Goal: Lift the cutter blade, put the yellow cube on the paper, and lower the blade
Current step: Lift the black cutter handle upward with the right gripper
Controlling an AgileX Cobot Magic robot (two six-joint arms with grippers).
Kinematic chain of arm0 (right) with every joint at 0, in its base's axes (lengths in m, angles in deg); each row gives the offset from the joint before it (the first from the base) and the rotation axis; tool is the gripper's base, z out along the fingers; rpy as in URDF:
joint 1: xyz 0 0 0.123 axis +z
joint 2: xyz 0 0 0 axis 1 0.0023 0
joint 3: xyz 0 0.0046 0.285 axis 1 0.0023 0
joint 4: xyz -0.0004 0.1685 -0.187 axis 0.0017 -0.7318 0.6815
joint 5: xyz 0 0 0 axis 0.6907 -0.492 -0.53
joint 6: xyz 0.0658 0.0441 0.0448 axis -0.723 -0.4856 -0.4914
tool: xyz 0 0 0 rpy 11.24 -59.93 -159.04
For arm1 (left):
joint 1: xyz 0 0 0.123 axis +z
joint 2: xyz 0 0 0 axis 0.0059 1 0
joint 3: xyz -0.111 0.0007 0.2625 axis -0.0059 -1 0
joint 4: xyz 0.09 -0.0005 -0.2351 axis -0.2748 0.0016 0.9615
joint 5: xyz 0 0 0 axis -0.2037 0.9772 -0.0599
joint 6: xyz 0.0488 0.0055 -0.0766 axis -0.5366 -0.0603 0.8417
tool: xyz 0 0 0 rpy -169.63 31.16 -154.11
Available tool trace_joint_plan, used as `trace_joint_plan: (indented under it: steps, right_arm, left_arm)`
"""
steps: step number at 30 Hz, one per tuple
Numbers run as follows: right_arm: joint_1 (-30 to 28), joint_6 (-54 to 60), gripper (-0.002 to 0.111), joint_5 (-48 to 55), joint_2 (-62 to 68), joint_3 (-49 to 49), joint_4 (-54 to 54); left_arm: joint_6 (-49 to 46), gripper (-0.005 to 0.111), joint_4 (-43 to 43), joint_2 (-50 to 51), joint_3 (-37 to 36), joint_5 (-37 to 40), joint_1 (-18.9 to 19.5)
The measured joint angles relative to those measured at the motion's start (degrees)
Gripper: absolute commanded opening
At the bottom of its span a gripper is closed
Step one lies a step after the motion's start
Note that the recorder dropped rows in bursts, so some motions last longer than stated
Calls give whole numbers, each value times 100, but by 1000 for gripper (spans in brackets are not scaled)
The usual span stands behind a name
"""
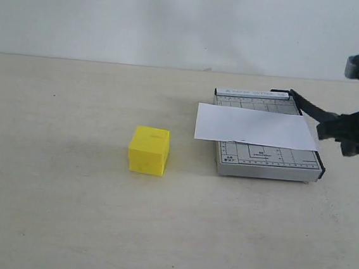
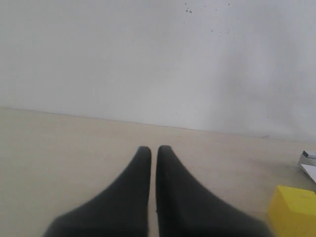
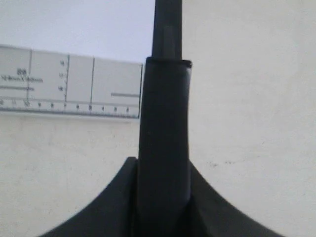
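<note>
the cube [image 1: 148, 150] is bright, plain yellow. the paper [image 1: 253, 126] is plain white. the trimmer base [image 1: 267, 158] is grey, ruled with thin dark grid lines and small scale marks. the cutter blade [image 1: 310, 109] and its handle are black. the left gripper [image 2: 153, 149] and right gripper [image 3: 162, 165] have matte black jaws. the table [image 1: 63, 219] is pale beige, and the wall [image 1: 178, 20] is off-white.

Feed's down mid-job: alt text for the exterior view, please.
The right tool grips the cutter blade by its handle, blade angled up off the grey trimmer base at right. The paper lies across the base; the yellow cube sits on the table to its left.
</note>
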Motion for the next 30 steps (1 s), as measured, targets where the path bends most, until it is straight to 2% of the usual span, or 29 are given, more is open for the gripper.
trace_joint_plan:
  steps: [10, 12, 17, 18, 20, 22, 25, 27, 30]
  right_arm:
    - [-15, 149, 4, -74, -337, -348, 67]
    - [-25, 230, 13, -66, -337, -348, -26]
    - [-68, 868, 56, 23, -410, -372, -642]
    - [-68, 1057, 59, 66, -463, -383, -842]
    - [-71, 1340, 57, 91, -524, -395, -1139]
    - [-81, 1537, 51, 104, -565, -395, -1298]
    - [-103, 1809, 50, 85, -976, -349, -1383]
    - [-78, 2015, 50, -452, -1708, -110, -1638]
    - [-48, 2096, 50, -1139, -3221, 968, -2018]
  left_arm:
    - [0, 4, 0, 0, 0, 0, 0]
    - [0, 4, 0, 0, 0, 0, 0]
    - [0, 4, 0, 0, 0, 0, 0]
    - [0, 4, 0, 0, 0, 0, 0]
    - [0, 4, 0, 0, 0, 0, 0]
    - [0, 4, 0, 0, 0, 0, 0]
    - [0, 4, 0, 0, 0, 0, 0]
    - [0, 4, 0, 0, 0, 0, 0]
    - [0, 4, 0, 0, 0, 0, 0]
